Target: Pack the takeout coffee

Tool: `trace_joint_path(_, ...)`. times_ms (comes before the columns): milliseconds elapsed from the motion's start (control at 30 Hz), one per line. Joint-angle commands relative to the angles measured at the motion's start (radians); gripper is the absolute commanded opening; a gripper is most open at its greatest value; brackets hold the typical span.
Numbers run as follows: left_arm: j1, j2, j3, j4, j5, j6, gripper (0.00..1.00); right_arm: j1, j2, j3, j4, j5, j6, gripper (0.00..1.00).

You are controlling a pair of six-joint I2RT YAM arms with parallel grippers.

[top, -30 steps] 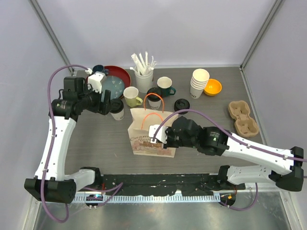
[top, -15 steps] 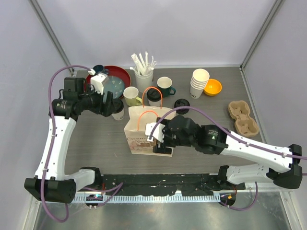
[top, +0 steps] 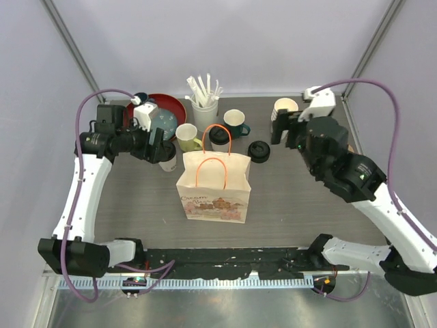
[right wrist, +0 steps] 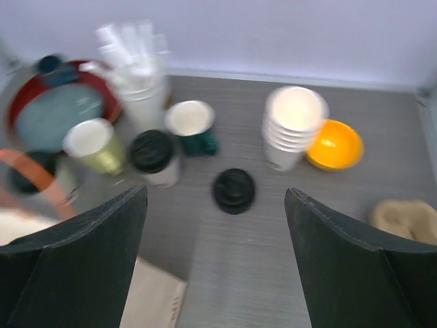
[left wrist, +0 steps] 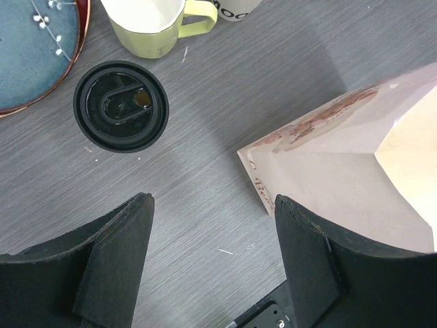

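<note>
Top external: paper bag (top: 213,184) upright at counter (top: 136,198) centre, mouth open, contents unseen. Earlier shut at bag, right gripper (right wrist: 215,195) now released, raised far-right. Over lidded cup (left wrist: 121,106), left gripper (left wrist: 212,201) spread.

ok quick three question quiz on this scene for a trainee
1. True or false: the left gripper is shut on the lidded coffee cup.
2. What stands right beside that cup in the left wrist view? A) yellow mug B) teapot C) glass jar
3. Which gripper is nearer the stack of lidless paper cups?
Key: 1 false, its jaws are open and the cup is apart from them; 2 A; 3 the right gripper.
</note>
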Motion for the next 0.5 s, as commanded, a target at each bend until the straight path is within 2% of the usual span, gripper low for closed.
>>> trace_joint_path(0,0.004,0.031,0.051,0.001,0.013,0.014,0.75,-0.241,-0.039,-0.086,-0.053,0.131,0.163,0.87)
trace_joint_path(33,0.006,0.037,0.051,0.002,0.009,0.016,0.75,-0.332,-0.036,-0.124,-0.049,0.140,0.172,0.87)
trace_joint_path(100,0.004,0.042,0.049,0.016,-0.017,0.023,0.76,-0.428,-0.016,-0.169,-0.040,0.152,0.250,0.87)
trace_joint_path(133,0.004,0.043,0.046,0.022,-0.024,0.023,0.75,-0.524,-0.001,-0.209,-0.027,0.126,0.252,0.87)
trace_joint_path(200,0.004,0.059,0.048,0.027,-0.024,0.030,0.75,-0.615,0.051,-0.247,-0.012,0.099,0.315,0.86)
trace_joint_path(367,0.004,0.097,0.071,0.019,-0.039,0.048,0.74,-0.941,0.203,-0.300,0.006,-0.125,0.453,0.79)
trace_joint_path(467,0.004,0.102,0.072,0.024,-0.053,0.057,0.73,-1.014,0.310,-0.301,0.005,-0.142,0.519,0.77)
